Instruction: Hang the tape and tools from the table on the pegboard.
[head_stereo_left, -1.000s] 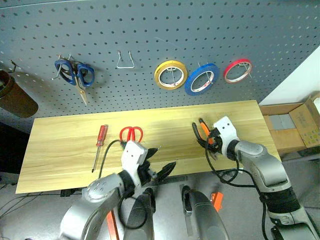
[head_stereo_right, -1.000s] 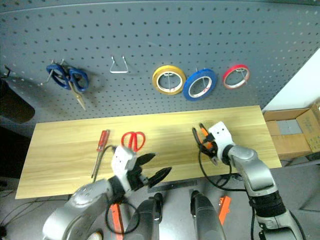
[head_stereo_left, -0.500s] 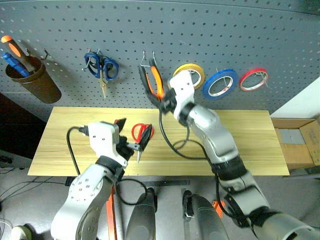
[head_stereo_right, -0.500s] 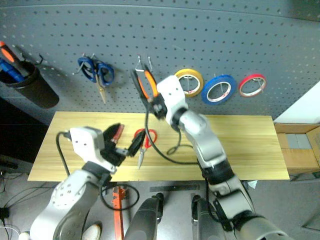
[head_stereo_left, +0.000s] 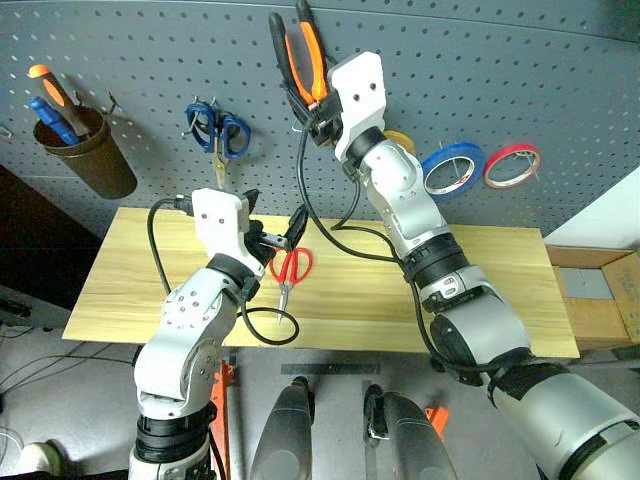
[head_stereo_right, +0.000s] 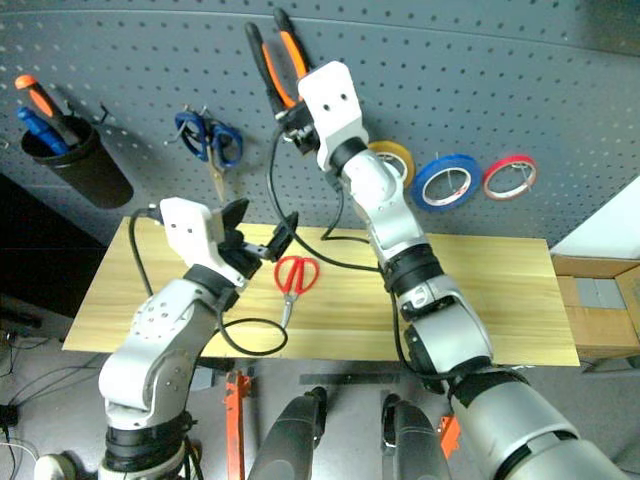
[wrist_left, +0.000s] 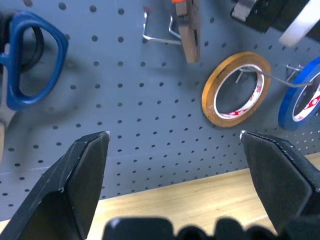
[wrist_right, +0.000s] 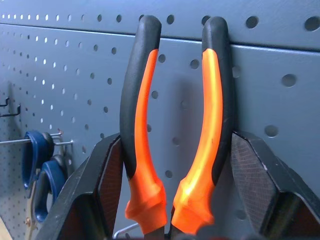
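My right gripper is shut on the orange-and-black pliers, held high against the dark grey pegboard with the handles pointing up. In the left wrist view the pliers' nose hangs just beside a wire hook. The red-handled scissors lie on the wooden table. Just above them my left gripper stands open and empty, facing the board. The blue tape hangs on a pegboard hook to the right of my right arm.
On the board hang blue-handled scissors, a yellow tape roll partly behind my right arm, and a red tape roll. A brown cup with orange and blue-handled tools hangs at the left. A cardboard box stands at the right.
My right gripper has carried the pliers from the table up to the pegboard, higher than half a second ago. The left gripper has risen, still open. The camera view has shifted.
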